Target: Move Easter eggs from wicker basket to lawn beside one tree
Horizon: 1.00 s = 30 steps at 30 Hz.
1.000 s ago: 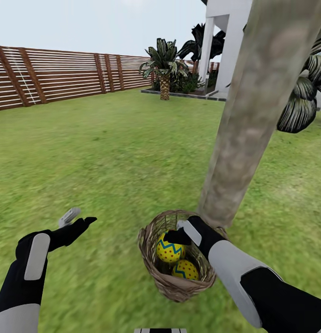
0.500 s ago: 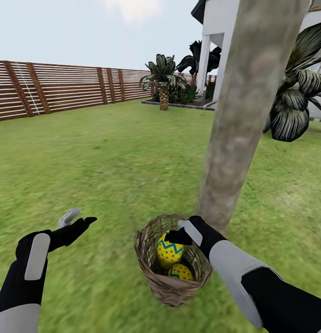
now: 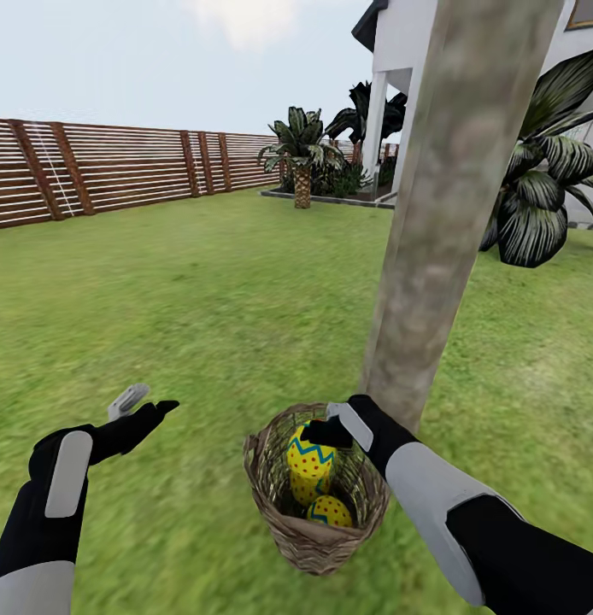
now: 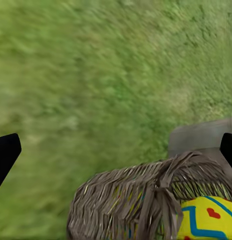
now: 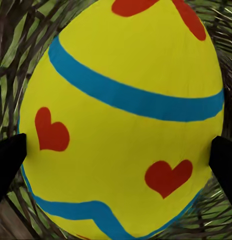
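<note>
The lawn spreads out broad and green around me, closed off by the slatted wooden fence, with the white house and a short palm far behind. Right in front of me rises the tree, its thick mottled trunk meeting the grass just beyond the wicker basket, which sits almost against the trunk's foot. Inside the basket I see the Easter eggs: the upper egg under my right claw, and a lower egg deeper down; what looks like a third yellow shape shows between them, but I cannot be sure. I judge that I am on the first egg, already lifting it. My right wrist view has that egg large between my two dark fingertips, one at each side of it, so my right claw stands wide around the egg; the pads hold it, and it is rising with the claw. My left claw hangs open over bare grass, well apart from the basket, holding nothing. Next I would need to keep lifting the egg straight up past the rim without snagging the weave, and set it on the grass by this trunk. I find no brand, label or readable writing, only red hearts and blue bands on the egg.
</note>
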### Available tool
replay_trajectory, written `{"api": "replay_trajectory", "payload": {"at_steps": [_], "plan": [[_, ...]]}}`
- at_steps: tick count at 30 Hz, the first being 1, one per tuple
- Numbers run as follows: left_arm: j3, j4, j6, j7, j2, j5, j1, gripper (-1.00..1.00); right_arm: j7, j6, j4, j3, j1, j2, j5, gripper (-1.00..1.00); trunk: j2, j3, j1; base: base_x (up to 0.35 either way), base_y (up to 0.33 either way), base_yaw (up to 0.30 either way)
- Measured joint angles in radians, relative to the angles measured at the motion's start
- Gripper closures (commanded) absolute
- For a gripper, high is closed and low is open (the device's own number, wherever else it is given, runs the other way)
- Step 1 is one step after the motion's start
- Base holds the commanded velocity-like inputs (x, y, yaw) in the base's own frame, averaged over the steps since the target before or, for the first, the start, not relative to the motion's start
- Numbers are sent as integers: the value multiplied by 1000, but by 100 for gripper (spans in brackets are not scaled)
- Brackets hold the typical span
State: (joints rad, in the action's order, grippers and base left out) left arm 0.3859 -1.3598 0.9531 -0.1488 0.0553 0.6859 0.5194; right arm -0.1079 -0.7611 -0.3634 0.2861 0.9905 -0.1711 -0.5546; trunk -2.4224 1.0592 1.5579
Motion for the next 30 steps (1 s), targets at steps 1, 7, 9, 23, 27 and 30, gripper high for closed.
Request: {"api": "replay_trajectory", "payload": {"at_steps": [1, 7, 9, 23, 27, 30], "plan": [[-1, 1, 0, 0, 1, 0, 0, -100, 0, 3, 6, 5, 4, 3, -1, 100, 0, 0, 0, 0, 0, 0], [-2, 2, 0, 0, 0, 0, 0, -100, 2, -3, -1, 6, 4, 2, -1, 100, 0, 0, 1, -199, 0, 0], [-3, 2, 0, 0, 0, 0, 0, -100, 2, -3, -1, 6, 4, 2, -1, 100, 0, 0, 1, -334, 0, 0], [-5, 4, 0, 0, 0, 0, 0, -100, 1, -7, -267, 9, -92, 33, -4, 100, 77, -34, -42, -63, 0, 0], [-6, 5, 0, 0, -1, 0, 0, -100, 0, -17, -418, 11, -181, 46, -4, 100, 105, -47, -57, -326, 0, 0], [-6, 5, 0, 0, -1, 0, 0, -100, 2, -17, -482, 11, -213, 72, -8, 100, 126, -56, -69, -184, 0, 0]]}}
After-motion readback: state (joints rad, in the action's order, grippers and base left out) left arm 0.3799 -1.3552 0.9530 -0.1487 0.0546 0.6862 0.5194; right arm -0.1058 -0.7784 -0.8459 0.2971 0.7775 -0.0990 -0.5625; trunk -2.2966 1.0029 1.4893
